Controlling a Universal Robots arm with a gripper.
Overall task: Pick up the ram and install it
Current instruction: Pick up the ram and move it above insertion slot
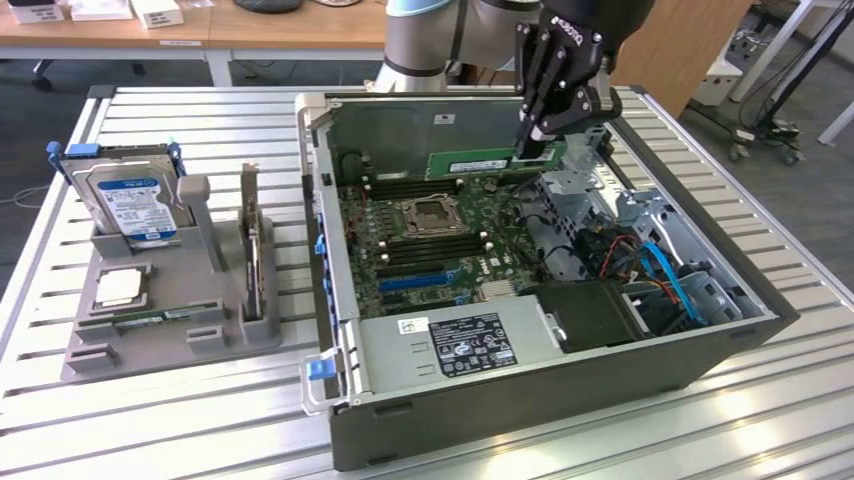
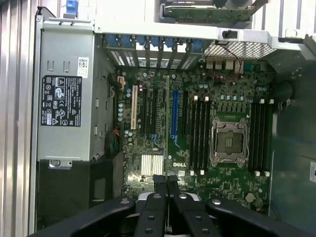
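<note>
Gripper [image 1: 537,150] hangs over the open case [image 1: 534,400], fingers pinched nearly shut on one end of the ram [image 1: 470,162]. The stick juts sideways from the fingertips, long edge level, held clear above the board [image 1: 441,240]; nothing of it touches a slot. In the wrist view the gripper [image 2: 167,183] shows both fingers pressed close together, with the board [image 2: 163,98] spread out below them.

Below the gripper: the slots [image 1: 400,187], long dark channels flanking the socket [image 1: 434,215], all empty as far as can be seen. The wrist view gives them as parallel rows [image 2: 197,136] on either side of the socket [image 2: 228,140]. The power supply [image 2: 66,98] sits well off to one side of the fingers. The holder [image 1: 174,300] with its spare parts stands outside the case, well apart from the gripper.

Step in hand, by judgement: pick-up is done and the stick has been carried over the board; seating is not yet done.

What seating calls for, by judgement: the stick's long edge brought parallel to one empty slot and directly over it, the notch matched, the descent kept straight, then a firm, even press. Held by one end only, the stick may tip as it meets the slot. Whether the slot latches stand open cannot be told.
</note>
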